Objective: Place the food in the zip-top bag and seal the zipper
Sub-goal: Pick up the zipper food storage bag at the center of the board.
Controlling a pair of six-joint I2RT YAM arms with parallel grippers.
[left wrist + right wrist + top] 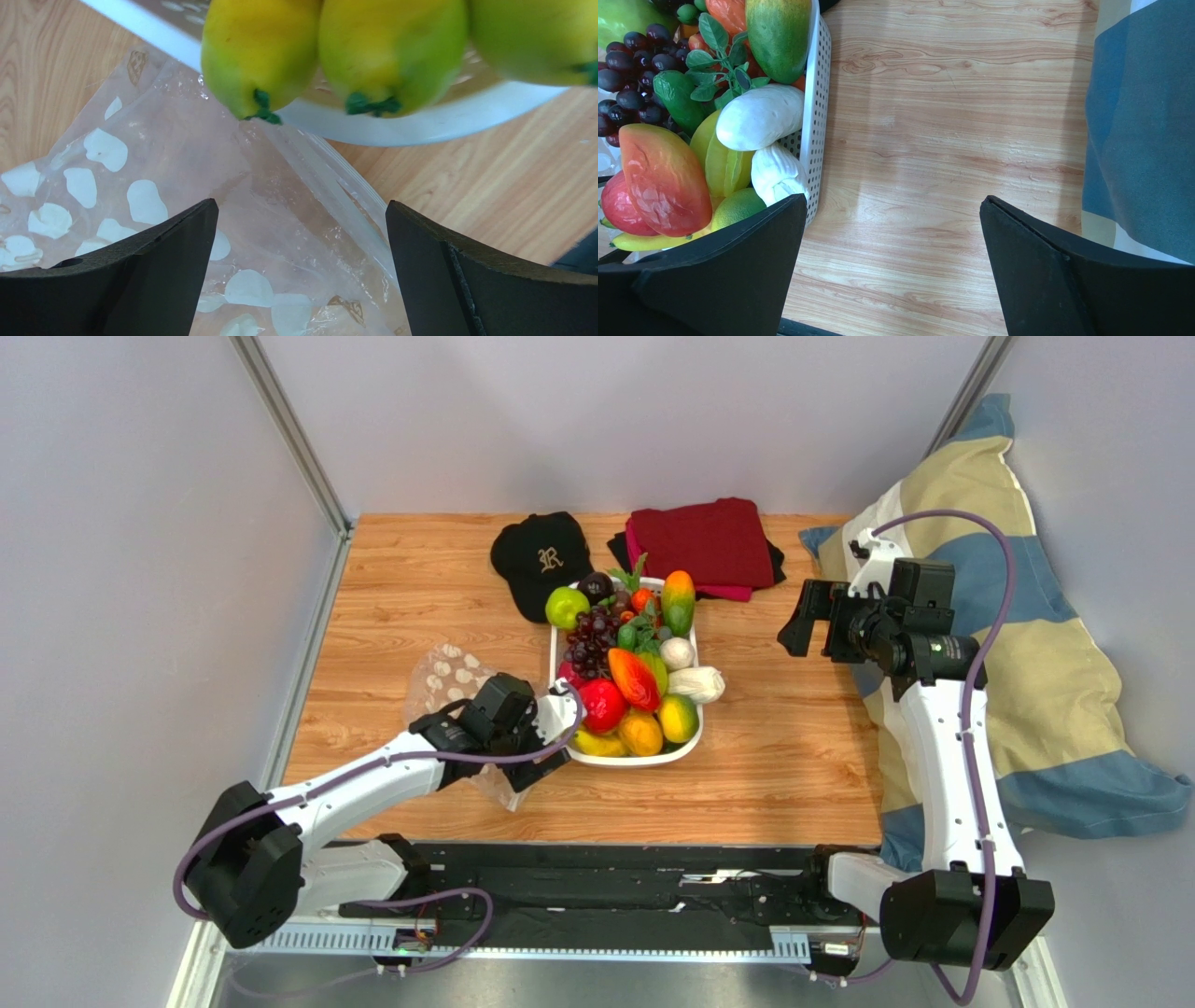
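The food (627, 669), glossy toy fruit and vegetables, is heaped in a white oblong tray (693, 742) mid-table. The zip-top bag (443, 676), clear with white dots, lies flat just left of the tray. My left gripper (553, 739) hovers open at the tray's near-left corner. In the left wrist view the left gripper (300, 204) stands over the bag (168, 196), with the zipper (345, 197) running between its fingers and yellow-green fruit (260, 49) above. My right gripper (797, 623) hangs open and empty right of the tray; the right gripper (893, 199) sees bare wood there and food (664, 178) at the left.
A black cap (540, 553) and folded dark red cloth (706, 543) lie behind the tray. A blue and tan pillow (1045, 686) fills the right edge, also in the right wrist view as the pillow (1144, 119). The perforated tray wall (816, 105) stands left of my right gripper.
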